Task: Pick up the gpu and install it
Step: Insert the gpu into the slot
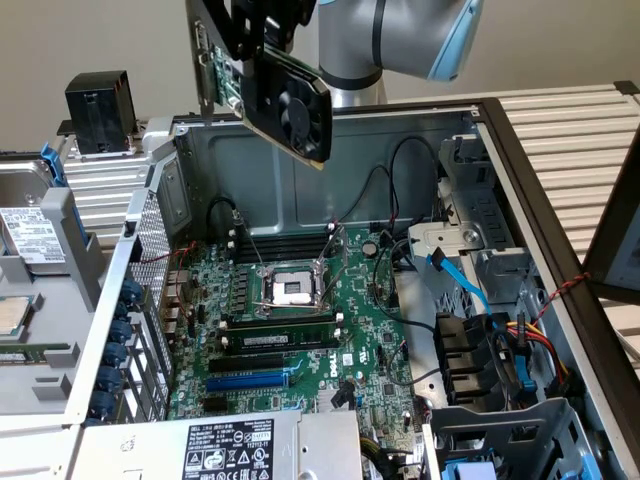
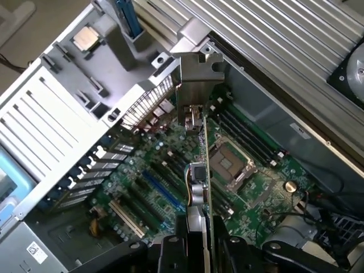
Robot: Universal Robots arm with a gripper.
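One gpu hangs high over the open computer case, clenched by the tool along its upper edge. The card is tilted, with its round fan facing the exterior camera. From the wrist it runs edge-on, with its silver end bracket at the end farthest from the tool. The pick-up looks done, but the install is not. The card is well apart from the motherboard and touches none of its slots, and the blue slot lies bare below. Where the tool's pads meet the card is hard to make out. I cannot tell which slot the card lines up with, nor see its connector edge.
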